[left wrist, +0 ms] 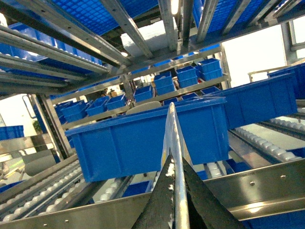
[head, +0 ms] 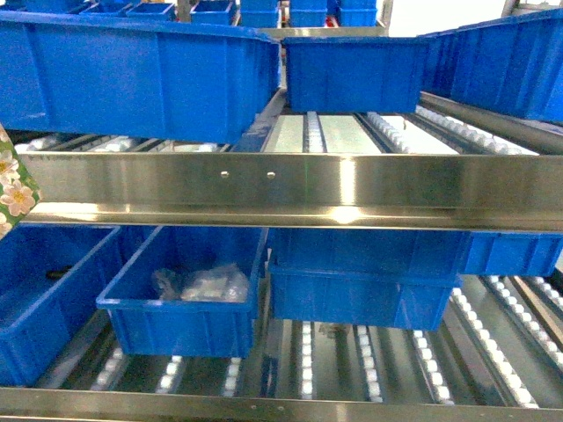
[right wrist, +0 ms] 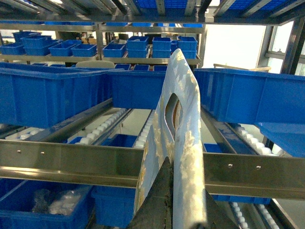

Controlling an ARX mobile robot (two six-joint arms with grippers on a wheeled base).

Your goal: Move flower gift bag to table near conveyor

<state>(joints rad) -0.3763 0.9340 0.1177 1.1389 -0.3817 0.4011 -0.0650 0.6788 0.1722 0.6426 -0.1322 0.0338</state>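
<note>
At the left edge of the head view, a corner of the flower gift bag shows green with white-pink blossoms. In the left wrist view my left gripper is shut on a thin glossy bag edge, seen edge-on and standing upright, probably that flower bag. My right gripper is shut on a blue and cream patterned bag with a cut-out handle. The conveyor, steel racking with white roller tracks, fills the view straight ahead. The table is out of view. Neither gripper shows in the head view.
Blue plastic bins sit on the upper roller tracks. On the lower level a bin holds clear plastic packets. A steel front rail crosses ahead of both held bags. More shelves of bins stand behind.
</note>
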